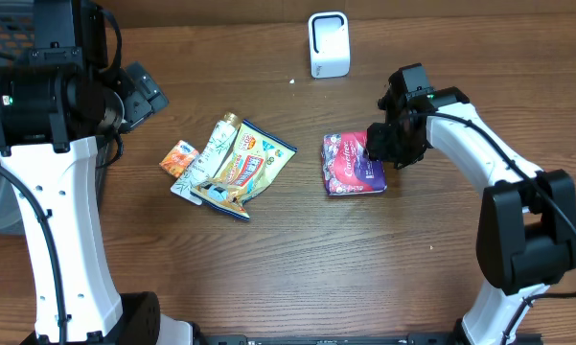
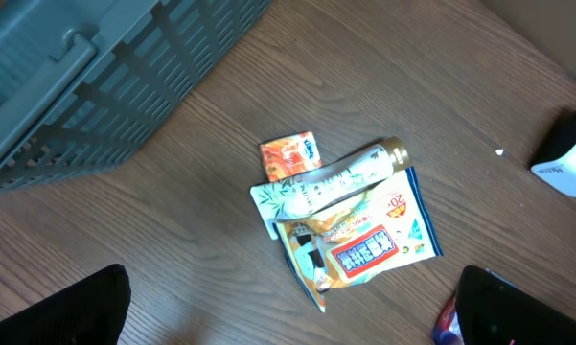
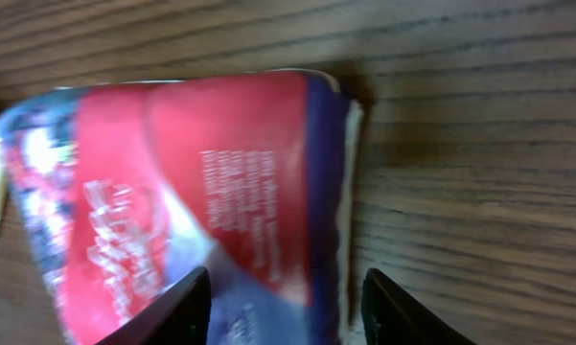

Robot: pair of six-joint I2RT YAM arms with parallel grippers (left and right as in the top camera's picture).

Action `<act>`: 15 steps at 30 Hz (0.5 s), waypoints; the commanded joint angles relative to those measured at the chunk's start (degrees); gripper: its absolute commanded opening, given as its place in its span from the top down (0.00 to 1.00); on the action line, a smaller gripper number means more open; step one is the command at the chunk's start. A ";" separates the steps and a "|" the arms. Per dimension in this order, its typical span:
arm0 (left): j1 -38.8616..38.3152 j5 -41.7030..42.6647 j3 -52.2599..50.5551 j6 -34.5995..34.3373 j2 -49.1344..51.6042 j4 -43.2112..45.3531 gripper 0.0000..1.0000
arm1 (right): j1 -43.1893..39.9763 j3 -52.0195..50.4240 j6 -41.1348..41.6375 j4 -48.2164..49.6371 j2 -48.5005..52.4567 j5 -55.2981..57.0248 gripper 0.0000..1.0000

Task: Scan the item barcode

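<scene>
The item, a red and purple soft pack (image 1: pixel 350 165), lies flat on the wooden table right of centre. It fills the right wrist view (image 3: pixel 172 182), blurred, with white print on it. My right gripper (image 1: pixel 391 146) hangs low over the pack's right end. It is open (image 3: pixel 288 311): one finger is over the pack, and the other is past its white edge with a gap of bare wood between. The white scanner (image 1: pixel 328 43) stands at the back, apart from the pack. My left gripper (image 2: pixel 292 326) is open and empty, high over the table at the left (image 1: pixel 142 96).
A pile of snack packets (image 1: pixel 244 165) with a pale tube (image 1: pixel 216 146) and an orange sachet (image 1: pixel 179 158) lies left of centre (image 2: pixel 359 235). A grey slatted basket (image 2: pixel 96 77) stands on the table's left side. The scanner (image 2: pixel 567 158) shows at the left wrist view's right edge.
</scene>
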 commanded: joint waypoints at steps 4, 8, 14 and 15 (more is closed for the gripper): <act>0.00 0.22 0.15 1.11 0.44 -0.11 0.00 | -0.15 -0.04 0.46 -0.28 3.61 -0.68 0.49; 0.00 0.22 0.15 1.14 0.44 -0.11 0.00 | -0.15 -0.04 0.50 0.33 5.25 -2.62 0.60; 0.00 0.22 0.15 1.11 0.44 -0.11 0.00 | -0.48 0.07 0.94 1.81 5.29 -4.61 0.96; 0.00 0.22 0.15 1.11 0.44 -0.09 0.00 | -0.63 0.26 0.94 1.84 5.25 -4.61 0.96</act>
